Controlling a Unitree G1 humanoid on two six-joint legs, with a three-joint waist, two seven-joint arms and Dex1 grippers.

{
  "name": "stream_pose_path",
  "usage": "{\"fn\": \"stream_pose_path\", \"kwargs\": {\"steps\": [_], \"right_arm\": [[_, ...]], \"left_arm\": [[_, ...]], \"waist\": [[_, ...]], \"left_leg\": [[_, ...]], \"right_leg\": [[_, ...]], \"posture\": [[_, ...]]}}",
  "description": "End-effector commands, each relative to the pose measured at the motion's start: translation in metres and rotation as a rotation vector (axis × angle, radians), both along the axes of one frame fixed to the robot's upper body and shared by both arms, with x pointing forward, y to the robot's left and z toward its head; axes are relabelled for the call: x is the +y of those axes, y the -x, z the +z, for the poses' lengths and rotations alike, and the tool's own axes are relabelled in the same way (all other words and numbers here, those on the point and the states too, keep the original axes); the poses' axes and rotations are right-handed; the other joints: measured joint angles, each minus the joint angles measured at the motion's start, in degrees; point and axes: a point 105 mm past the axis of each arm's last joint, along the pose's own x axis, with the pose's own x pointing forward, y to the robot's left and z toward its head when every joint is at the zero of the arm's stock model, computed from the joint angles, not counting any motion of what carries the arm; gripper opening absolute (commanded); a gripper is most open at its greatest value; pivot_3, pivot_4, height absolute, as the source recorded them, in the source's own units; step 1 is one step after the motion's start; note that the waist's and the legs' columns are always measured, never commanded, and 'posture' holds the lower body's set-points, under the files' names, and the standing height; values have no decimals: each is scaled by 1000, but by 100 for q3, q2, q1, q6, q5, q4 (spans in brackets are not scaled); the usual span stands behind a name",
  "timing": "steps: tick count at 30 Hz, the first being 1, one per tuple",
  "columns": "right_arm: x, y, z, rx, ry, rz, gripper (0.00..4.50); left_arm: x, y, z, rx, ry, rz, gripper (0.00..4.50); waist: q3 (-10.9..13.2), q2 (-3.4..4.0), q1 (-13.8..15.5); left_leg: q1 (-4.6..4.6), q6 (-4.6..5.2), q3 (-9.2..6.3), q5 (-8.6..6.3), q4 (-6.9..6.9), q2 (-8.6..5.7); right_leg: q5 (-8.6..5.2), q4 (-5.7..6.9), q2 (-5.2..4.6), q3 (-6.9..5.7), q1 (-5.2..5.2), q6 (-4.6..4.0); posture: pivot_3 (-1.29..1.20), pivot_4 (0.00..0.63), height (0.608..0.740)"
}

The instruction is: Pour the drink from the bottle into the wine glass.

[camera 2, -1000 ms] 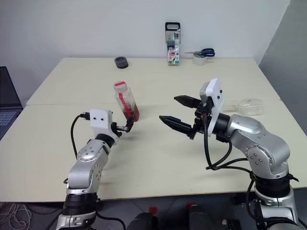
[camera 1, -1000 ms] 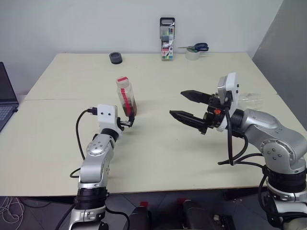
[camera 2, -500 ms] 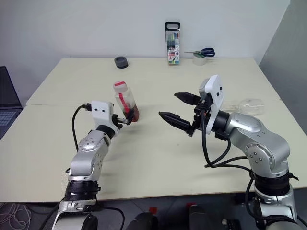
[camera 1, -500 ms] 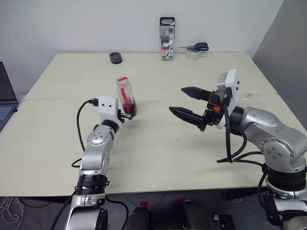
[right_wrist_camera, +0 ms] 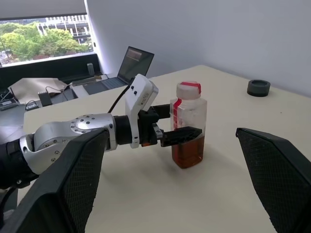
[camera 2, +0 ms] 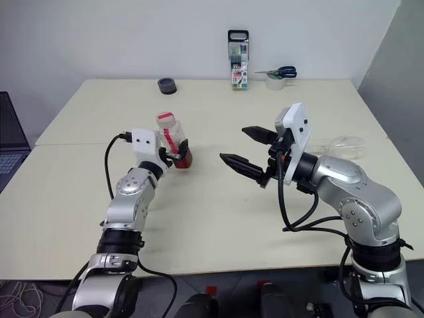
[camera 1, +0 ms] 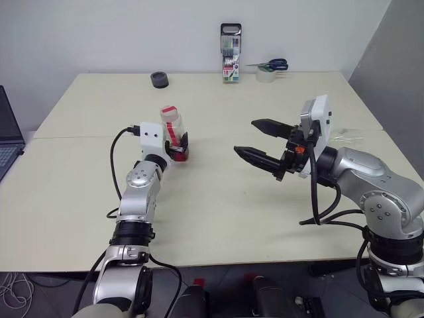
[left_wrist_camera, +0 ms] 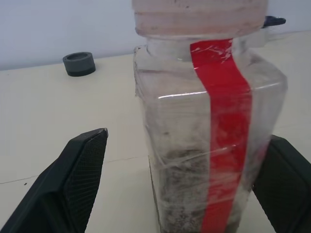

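The bottle (camera 1: 173,126) stands upright left of the table's middle, clear with a whitish cap and a red strip. The amber drink (right_wrist_camera: 187,152) fills its lower part. My left gripper (camera 1: 179,150) is open, with one black finger on each side of the bottle's lower half; in the left wrist view the bottle (left_wrist_camera: 209,145) stands between the fingers (left_wrist_camera: 80,179) with a gap on one side. My right gripper (camera 1: 246,138) hangs open and empty above the table, right of the bottle. The wine glass (camera 2: 344,142) shows faintly near the right edge, seemingly on its side.
A marker pack (camera 1: 230,53) stands at the table's far edge, with a tape roll and scissors (camera 1: 267,71) to its right. A small black ring (camera 1: 159,80) lies at the far left. A laptop (camera 1: 8,136) sits beyond the table's left edge.
My left gripper has moved forward and slightly up, so its open fingers now straddle the bottle. The bottle and the right gripper have stayed put.
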Motion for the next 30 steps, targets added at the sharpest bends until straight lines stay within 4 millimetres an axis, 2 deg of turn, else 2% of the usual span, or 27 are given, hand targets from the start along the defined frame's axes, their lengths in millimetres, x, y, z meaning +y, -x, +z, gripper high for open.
{"fn": "stream_pose_path", "kwargs": {"steps": [1,5,18,30], "right_arm": [[0,8,14,-62,-11,12,4500],[-1,9,14,-58,-10,6,4500],[0,9,13,-55,-15,2,4500],[1,10,12,-52,-14,4,4500]], "left_arm": [[0,-3,13,-60,-12,-5,4472],[-3,-6,15,-70,-7,-15,4472],[-8,-12,38,-143,-23,-21,4472],[-14,-15,41,-151,1,-31,4472]], "waist": [[0,0,-1],[0,0,1],[0,0,0],[0,0,-1]], "left_leg": [[0,0,1,0,0,0],[-2,0,-1,0,0,0],[-3,0,0,0,0,-2],[-3,0,0,0,0,-2]], "right_leg": [[0,0,0,1,-1,0],[0,0,-2,0,-3,0],[1,0,-2,1,-4,1],[1,1,-3,1,-4,1]], "posture": [[0,150,740],[0,150,740],[0,150,740],[0,150,740]]}}
